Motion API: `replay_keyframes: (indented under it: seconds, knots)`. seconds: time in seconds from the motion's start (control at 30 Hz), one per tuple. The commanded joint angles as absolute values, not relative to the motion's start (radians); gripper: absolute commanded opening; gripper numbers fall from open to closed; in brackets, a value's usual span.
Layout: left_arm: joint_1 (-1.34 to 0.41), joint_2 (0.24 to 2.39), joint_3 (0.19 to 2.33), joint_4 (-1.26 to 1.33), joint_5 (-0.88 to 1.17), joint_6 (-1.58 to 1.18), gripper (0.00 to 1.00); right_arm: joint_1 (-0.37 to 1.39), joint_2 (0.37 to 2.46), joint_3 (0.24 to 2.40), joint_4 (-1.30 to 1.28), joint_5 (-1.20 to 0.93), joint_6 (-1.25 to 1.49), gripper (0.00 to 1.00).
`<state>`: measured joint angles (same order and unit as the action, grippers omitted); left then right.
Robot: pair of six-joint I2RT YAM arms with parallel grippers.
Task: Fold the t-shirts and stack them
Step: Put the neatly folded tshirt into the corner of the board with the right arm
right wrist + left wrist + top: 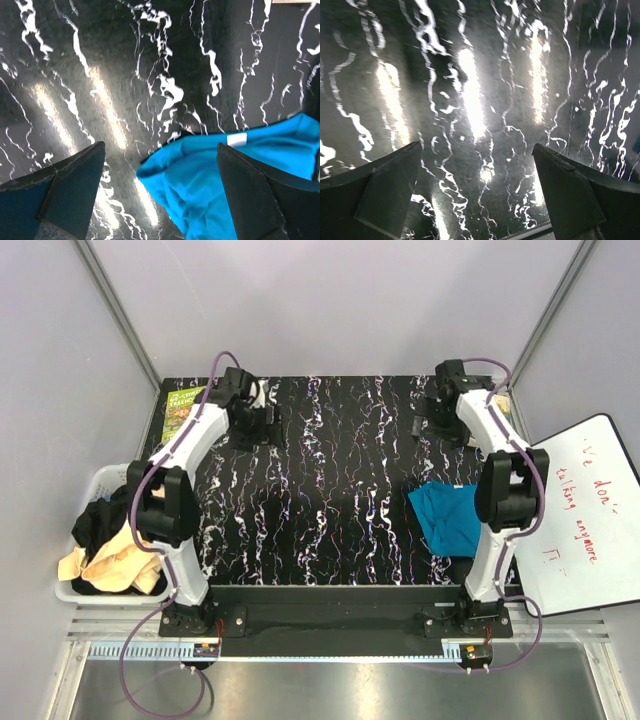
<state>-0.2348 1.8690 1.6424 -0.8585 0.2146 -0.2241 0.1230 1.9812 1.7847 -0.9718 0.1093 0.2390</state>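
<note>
A teal blue t-shirt [450,517] lies bunched in a rough fold on the right side of the black marbled table [330,490], beside the right arm. In the right wrist view the teal t-shirt [240,175] shows a white neck label and lies on the table below the open right gripper [161,155], which holds nothing. My right gripper [436,420] hangs over the right part of the table, nearly above the shirt. Over bare table at the far left hangs my left gripper [252,422], and its wrist view shows the left gripper [476,155] open and empty. A black t-shirt [95,522] and a cream-beige t-shirt [115,565] lie crumpled in the basket.
The white slatted basket [100,476] stands off the table's left edge. A green book [185,405] lies at the far left corner. A whiteboard [590,510] with red writing leans at the right edge. Grey walls close in the back and sides.
</note>
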Motion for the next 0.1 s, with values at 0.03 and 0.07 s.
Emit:
replay_keyframes:
  seconds: [0.03,0.07]
  knots:
    - [-0.183,1.812,1.667,-0.813,0.213,-0.198,0.99,0.089,1.990,1.838,-0.907,0.002,0.230,1.00]
    - [-0.175,1.807,1.669,-0.813,0.203,-0.193,0.99,0.081,1.987,1.829,-0.896,-0.006,0.230,1.00]
